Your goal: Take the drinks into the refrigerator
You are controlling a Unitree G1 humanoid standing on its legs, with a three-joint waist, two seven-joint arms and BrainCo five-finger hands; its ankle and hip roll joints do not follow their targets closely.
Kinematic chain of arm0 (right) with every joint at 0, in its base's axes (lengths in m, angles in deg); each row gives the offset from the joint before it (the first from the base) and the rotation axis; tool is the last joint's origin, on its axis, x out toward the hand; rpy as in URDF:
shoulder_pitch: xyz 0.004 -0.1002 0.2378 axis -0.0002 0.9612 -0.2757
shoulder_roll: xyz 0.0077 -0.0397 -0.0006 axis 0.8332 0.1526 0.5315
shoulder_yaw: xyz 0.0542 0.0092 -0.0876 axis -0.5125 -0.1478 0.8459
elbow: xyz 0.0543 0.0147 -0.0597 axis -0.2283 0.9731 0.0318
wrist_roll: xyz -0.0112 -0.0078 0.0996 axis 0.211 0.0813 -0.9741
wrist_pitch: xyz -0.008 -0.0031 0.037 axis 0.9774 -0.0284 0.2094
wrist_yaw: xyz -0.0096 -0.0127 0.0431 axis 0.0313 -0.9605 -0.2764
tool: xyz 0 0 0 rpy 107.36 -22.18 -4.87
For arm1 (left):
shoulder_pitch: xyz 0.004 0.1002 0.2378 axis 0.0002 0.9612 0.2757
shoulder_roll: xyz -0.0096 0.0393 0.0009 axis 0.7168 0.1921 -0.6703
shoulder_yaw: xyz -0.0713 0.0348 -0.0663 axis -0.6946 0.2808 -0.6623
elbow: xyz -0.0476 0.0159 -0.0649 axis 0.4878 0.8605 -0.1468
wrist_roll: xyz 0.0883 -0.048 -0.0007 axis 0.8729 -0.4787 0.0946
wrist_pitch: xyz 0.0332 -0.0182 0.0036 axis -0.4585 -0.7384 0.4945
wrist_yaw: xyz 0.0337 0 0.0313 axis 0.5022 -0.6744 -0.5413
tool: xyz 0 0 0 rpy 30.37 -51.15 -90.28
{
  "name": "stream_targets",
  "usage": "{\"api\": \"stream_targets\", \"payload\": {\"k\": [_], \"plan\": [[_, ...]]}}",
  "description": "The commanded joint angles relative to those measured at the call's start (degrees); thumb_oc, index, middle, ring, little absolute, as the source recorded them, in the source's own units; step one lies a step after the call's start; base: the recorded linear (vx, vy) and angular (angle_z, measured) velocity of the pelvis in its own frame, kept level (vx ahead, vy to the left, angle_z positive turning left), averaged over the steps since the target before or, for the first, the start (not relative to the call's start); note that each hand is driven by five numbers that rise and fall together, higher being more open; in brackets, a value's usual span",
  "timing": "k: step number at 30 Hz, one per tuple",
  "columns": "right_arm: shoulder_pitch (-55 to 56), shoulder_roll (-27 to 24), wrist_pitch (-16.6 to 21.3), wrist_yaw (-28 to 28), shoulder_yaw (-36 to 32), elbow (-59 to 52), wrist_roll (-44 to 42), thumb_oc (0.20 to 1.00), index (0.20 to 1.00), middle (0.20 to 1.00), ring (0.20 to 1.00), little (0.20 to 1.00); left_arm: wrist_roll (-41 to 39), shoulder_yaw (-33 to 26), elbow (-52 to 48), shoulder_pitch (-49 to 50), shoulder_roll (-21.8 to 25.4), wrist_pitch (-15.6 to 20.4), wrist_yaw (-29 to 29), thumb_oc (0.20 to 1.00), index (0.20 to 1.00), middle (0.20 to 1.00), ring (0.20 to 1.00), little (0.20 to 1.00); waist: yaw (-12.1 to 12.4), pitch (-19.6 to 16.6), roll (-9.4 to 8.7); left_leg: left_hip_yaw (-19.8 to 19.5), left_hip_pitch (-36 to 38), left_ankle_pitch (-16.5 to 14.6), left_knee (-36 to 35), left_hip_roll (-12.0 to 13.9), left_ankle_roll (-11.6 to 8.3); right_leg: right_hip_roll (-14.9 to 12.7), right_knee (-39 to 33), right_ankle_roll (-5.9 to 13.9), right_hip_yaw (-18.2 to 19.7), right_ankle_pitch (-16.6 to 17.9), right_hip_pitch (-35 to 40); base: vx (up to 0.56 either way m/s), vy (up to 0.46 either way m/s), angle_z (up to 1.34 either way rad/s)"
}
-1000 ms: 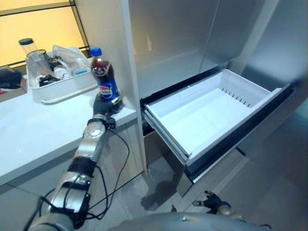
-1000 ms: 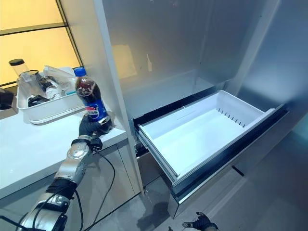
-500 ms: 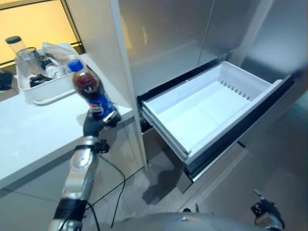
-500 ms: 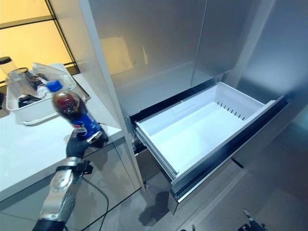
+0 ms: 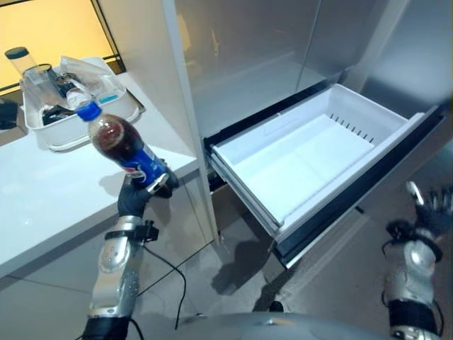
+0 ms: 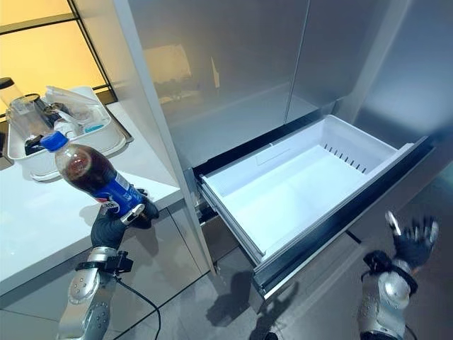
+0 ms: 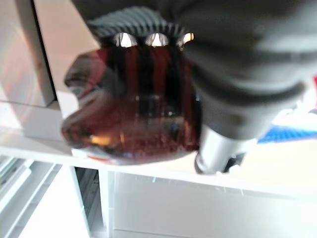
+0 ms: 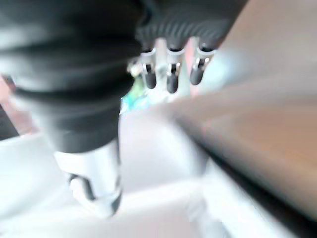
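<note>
The left hand (image 6: 113, 225) is curled round the base of a cola bottle (image 6: 90, 177), holding it tilted in the air above the front edge of the counter (image 5: 49, 205), cap leaning away from the fridge. The white drawer (image 5: 311, 152) stands pulled out and empty, well apart from the bottle. To do this well, the bottle should probably swing wide of the tall panel (image 5: 152, 78) at the counter's right edge, then be laid flat inside the drawer before release. The right hand (image 6: 413, 239) hovers near the drawer's front, fingers spread, holding nothing. The tray (image 5: 53, 138) at the counter's back edge holds clutter too jumbled to name.
</note>
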Motion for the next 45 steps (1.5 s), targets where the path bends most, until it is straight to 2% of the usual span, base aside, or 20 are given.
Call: {"api": "stream_targets", "payload": {"k": [1,3,4,11,15,19,23,24,25,27,29,31,32,34,35,36,37,38,40,45], "plan": [[-4.27,-2.05,4.02,6.71,-1.47,-4.01,5.59,1.000,1.000,1.000,1.000,1.000,-1.44,-0.20,-8.47,-3.02,3.61,3.12,5.16,0.200,0.200,0.200,0.200,0.200,0.84,-0.20,-2.32,-0.15,-0.41,-2.85,0.30,-2.45,2.52,-1.47,3.14,3.06,-1.37,-5.09,3.66,0.00,0.000,0.00],[-4.11,-2.02,4.07,7.57,-1.10,-5.83,5.52,1.000,1.000,1.000,1.000,1.000,-1.58,0.19,-8.57,-2.86,3.97,3.33,5.97,0.200,0.200,0.200,0.200,0.200,0.76,-0.25,-2.34,-0.12,-0.39,-2.85,0.30,-2.44,2.52,-1.46,3.18,3.05,-1.32,-5.10,3.64,0.00,0.000,0.00],[-4.01,-3.89,3.64,12.24,0.30,-10.54,5.38,1.000,1.000,1.000,1.000,1.000,-1.35,0.48,-9.12,-2.83,5.78,3.66,8.54,0.200,0.200,0.200,0.200,0.200,0.79,-0.29,-2.43,-0.16,-0.39,-2.73,0.30,-2.43,2.45,-1.45,3.24,3.02,-1.35,-5.08,3.59,0.00,0.000,0.00],[-4.93,-12.03,1.42,24.21,6.21,-18.39,1.92,1.000,1.000,1.000,1.000,1.000,-2.46,3.52,-8.93,-3.45,9.73,3.82,14.30,0.200,0.200,0.200,0.200,0.200,1.27,-0.75,-2.87,-0.28,-0.51,-2.38,0.30,-2.32,2.27,-1.44,3.42,3.06,-1.56,-5.02,3.45,0.00,0.000,0.00],[-6.81,-20.36,-1.13,30.73,11.62,-16.85,0.96,1.000,1.000,1.000,1.000,1.000,-0.40,5.81,-8.92,-4.34,13.58,4.26,16.22,0.200,0.200,0.200,0.200,0.200,1.94,-1.12,-3.34,-0.40,-0.77,-2.00,0.30,-2.22,1.98,-1.46,3.41,3.09,-1.89,-4.83,3.30,0.00,0.000,0.00],[-11.60,-26.08,-3.31,34.05,21.67,-5.79,-1.69,1.000,1.000,1.000,1.000,1.000,1.30,11.47,-7.86,-7.57,17.89,4.81,17.37,0.200,0.200,0.200,0.200,0.200,2.78,-1.54,-3.72,-0.40,-0.86,-1.68,0.30,-2.16,1.65,-1.40,3.48,3.14,-2.30,-4.65,3.45,0.00,0.000,0.00],[-19.20,-31.52,-7.59,43.51,37.28,3.96,-6.25,1.000,1.000,1.000,1.000,1.000,0.81,18.08,-5.65,-11.32,19.74,4.96,19.54,0.200,0.200,0.200,0.200,0.200,3.77,-1.47,-4.05,-0.51,-0.48,-1.55,0.30,-2.02,1.23,-1.13,3.53,3.09,-2.64,-4.81,3.95,0.00,0.000,0.00],[-19.45,-31.52,-7.51,43.53,37.43,4.13,-6.28,1.000,1.000,1.000,1.000,1.000,0.82,17.99,-5.60,-11.37,19.70,4.99,19.55,0.200,0.200,0.200,0.200,0.200,3.65,-1.54,-4.07,-0.55,-0.73,-1.37,0.30,-2.05,1.27,-1.16,3.48,3.07,-2.68,-4.65,3.74,0.00,0.000,0.00],[-22.71,-30.91,-7.83,45.09,42.62,7.65,-7.46,1.000,1.000,1.000,1.000,1.000,1.42,21.31,-4.70,-13.65,20.32,4.90,19.90,0.200,0.200,0.200,0.200,0.200,4.06,-1.82,-4.08,-0.59,-0.79,-1.33,0.30,-2.05,1.15,-1.11,3.47,3.10,-3.04,-4.67,3.81,0.00,0.000,0.00],[-25.54,-27.04,-7.82,45.02,46.13,12.44,-8.90,1.000,1.000,1.000,1.000,1.000,1.55,23.58,-2.61,-16.10,19.57,5.16,19.42,0.200,0.200,0.200,0.200,0.200,4.22,-1.75,-3.95,-0.68,-0.75,-1.24,0.30,-2.03,1.12,-1.07,3.51,3.08,-3.17,-4.70,3.95,0.00,-0.005,0.02],[-27.37,-25.07,-8.07,45.60,47.71,12.25,-9.29,1.000,1.000,1.000,1.000,1.000,2.62,24.17,-1.32,-17.54,19.41,5.38,18.56,0.200,0.200,0.200,0.200,0.200,4.37,-1.58,-3.77,-0.70,-0.65,-1.21,0.30,-1.99,1.12,-1.06,3.57,3.06,-3.20,-4.79,4.01,0.00,-0.008,0.03],[-27.65,-23.49,-8.25,45.64,47.97,12.06,-9.80,1.000,1.000,1.000,1.000,1.000,3.22,24.56,-0.72,-18.00,18.77,5.45,18.23,0.200,0.200,0.200,0.200,0.200,4.42,-1.48,-3.70,-0.84,-0.61,-1.20,0.30,-2.00,1.15,-1.09,3.60,3.04,-3.23,-4.86,4.10,0.00,0.000,0.00],[-28.38,-20.82,-8.67,45.80,48.33,11.46,-10.03,1.000,1.000,1.000,1.000,1.000,3.63,24.91,0.52,-18.52,17.41,5.30,17.75,0.200,0.200,0.200,0.200,0.200,4.54,-1.43,-3.57,-0.99,-0.63,-1.17,0.30,-1.96,1.19,-1.14,3.60,3.01,-3.46,-4.97,4.19,0.00,0.000,0.00],[-28.74,-19.80,-8.60,45.67,48.48,11.07,-9.51,1.000,1.000,1.000,1.000,1.000,3.78,24.79,0.78,-18.79,16.90,5.27,17.44,0.200,0.200,0.200,0.200,0.200,4.58,-1.41,-3.54,-1.06,-0.62,-1.17,0.30,-1.94,1.21,-1.16,3.60,2.99,-3.50,-4.98,4.22,0.00,0.000,0.00],[-29.83,-17.44,-8.76,45.04,49.02,11.38,-8.91,1.000,1.000,1.000,1.000,1.000,4.44,25.68,1.79,-19.52,15.48,5.04,16.92,0.200,0.200,0.200,0.200,0.200,4.70,-1.42,-3.45,-1.19,-0.62,-1.16,0.30,-1.92,1.26,-1.18,3.56,2.94,-3.60,-5.02,4.35,0.00,0.000,0.00],[-29.84,-17.43,-8.76,45.04,49.02,11.39,-8.91,1.000,1.000,1.000,1.000,1.000,4.45,25.68,1.80,-19.53,15.48,5.05,16.92,0.200,0.200,0.200,0.200,0.200,4.69,-1.41,-3.45,-1.19,-0.62,-1.16,0.30,-1.93,1.26,-1.18,3.56,2.94,-3.61,-5.02,4.36,0.02,-0.014,0.04],[-30.94,-15.39,-8.85,44.88,49.87,11.37,-8.56,1.000,1.000,1.000,1.000,1.000,5.31,26.72,2.22,-20.41,14.63,5.07,16.64,0.200,0.200,0.200,0.200,0.200,4.78,-1.36,-3.34,-1.25,-0.62,-1.15,0.30,-1.95,1.30,-1.17,3.56,2.88,-3.63,-5.05,4.39,0.01,-0.008,0.05],[-30.94,-15.39,-8.85,44.88,49.87,11.37,-8.56,1.000,1.000,1.000,1.000,1.000,5.32,26.72,2.23,-20.41,14.63,5.07,16.64,0.200,0.200,0.200,0.200,0.200,4.78,-1.35,-3.34,-1.26,-0.61,-1.15,0.30,-1.95,1.30,-1.17,3.56,2.88,-3.63,-5.05,4.39,0.01,-0.019,0.05],[-33.19,-10.92,-9.25,44.53,51.66,12.12,-9.09,1.000,1.000,1.000,1.000,1.000,7.26,28.83,3.72,-22.02,12.81,4.76,15.89,0.200,0.200,0.200,0.200,0.200,5.11,-1.42,-3.18,-1.37,-0.52,-1.22,0.30,-1.84,1.28,-1.16,3.43,2.81,-3.67,-5.18,4.59,0.01,-0.011,0.02],[-35.91,-5.93,-9.50,43.47,53.79,15.07,-9.14,1.000,1.000,1.000,1.000,1.000,8.32,31.58,5.33,-24.29,11.31,4.31,15.81,0.200,0.200,0.200,0.200,0.200,5.28,-1.43,-3.05,-1.37,-0.42,-1.19,0.30,-1.71,1.28,-1.13,3.39,2.69,-3.88,-5.30,4.85,0.01,-0.011,0.04]]}}
